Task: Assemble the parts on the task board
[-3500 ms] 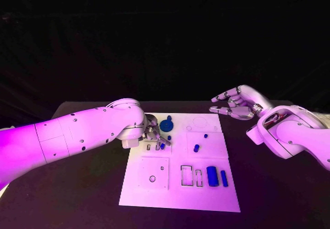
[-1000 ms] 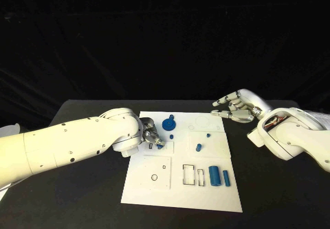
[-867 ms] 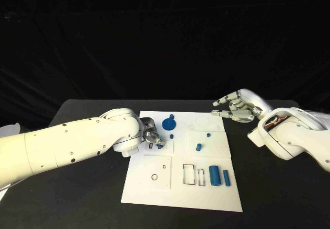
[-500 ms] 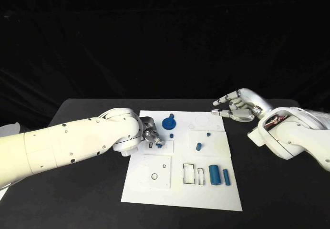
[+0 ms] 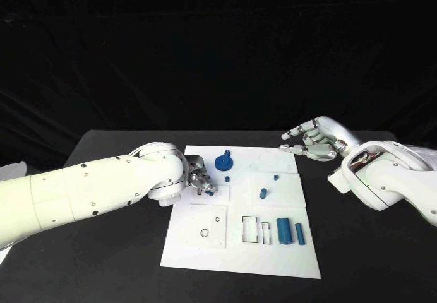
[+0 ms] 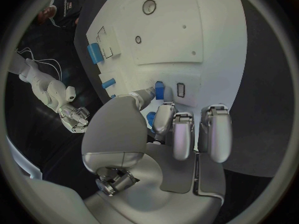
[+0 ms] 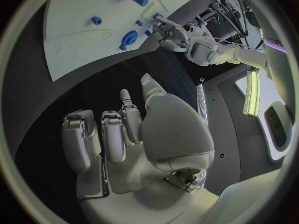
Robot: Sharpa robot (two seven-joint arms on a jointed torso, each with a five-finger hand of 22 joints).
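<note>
Fingers of left hand pinch blue part | right hand spread

White task board lies flat mid-table. Blue parts on it: gear far end, cylinder near end, apparently lying flat.

White task board with thin dark slot outlines, on a black table; blue parts: round disc, cylinder, slim bar; silver left hand and right hand; white arms; backdrop apparently black cloth
</note>
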